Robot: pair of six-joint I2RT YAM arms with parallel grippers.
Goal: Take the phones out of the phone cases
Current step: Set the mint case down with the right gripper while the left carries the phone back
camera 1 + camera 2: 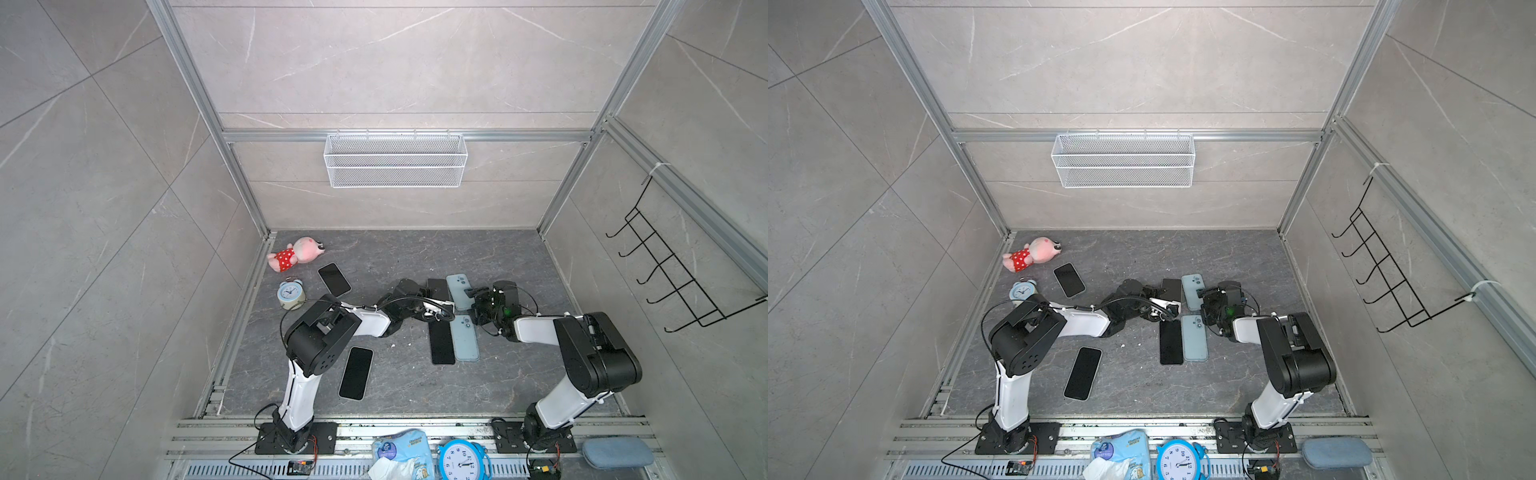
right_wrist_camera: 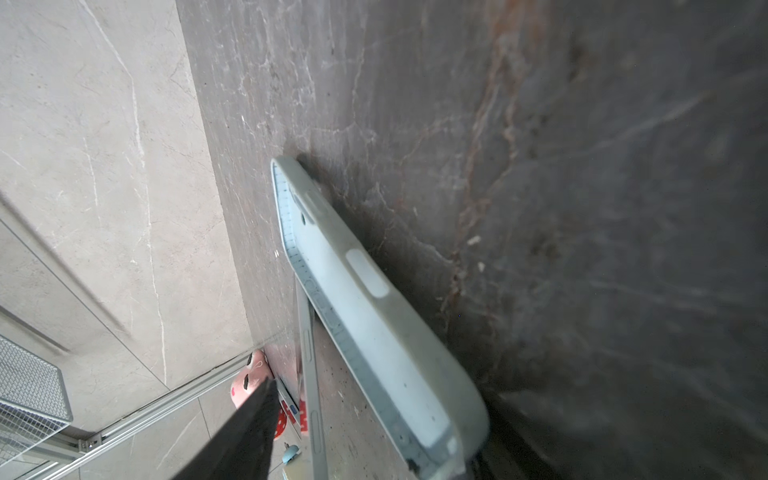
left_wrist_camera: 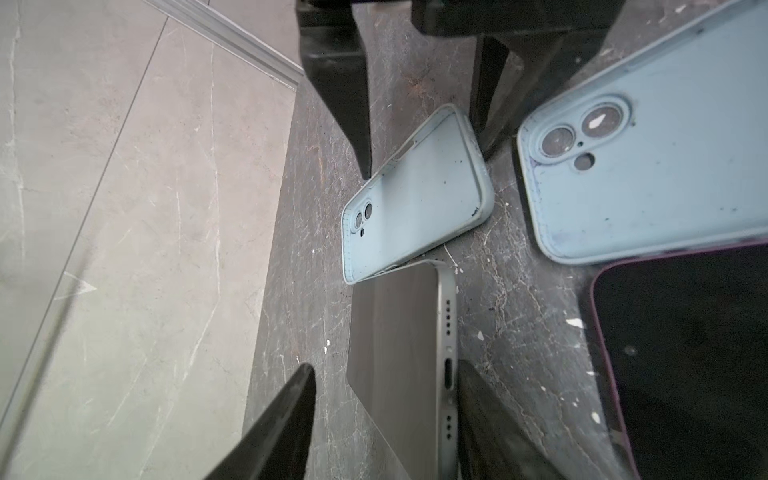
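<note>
hands both released. nearest, we see the left hand (image 3: 386,370) straddling the phone (image 3: 395,324) at its port end; it lies tilted, port end raised off the worktop (image 3: 519,299), long axis across the left wrist view, out of the phone case (image 3: 415,208) just beyond, itself straddled by the right hand (image 3: 426,164).

High overhead stereo pair, close low wrist views

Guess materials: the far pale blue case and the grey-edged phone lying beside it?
Far case: likely silicone or soft plastic, matte; rounded lip, dirt specks clinging. Phone: glossy glass face with reflections; frame looks like matte grey metal, drilled speaker holes, though coated plastic is possible.
</note>
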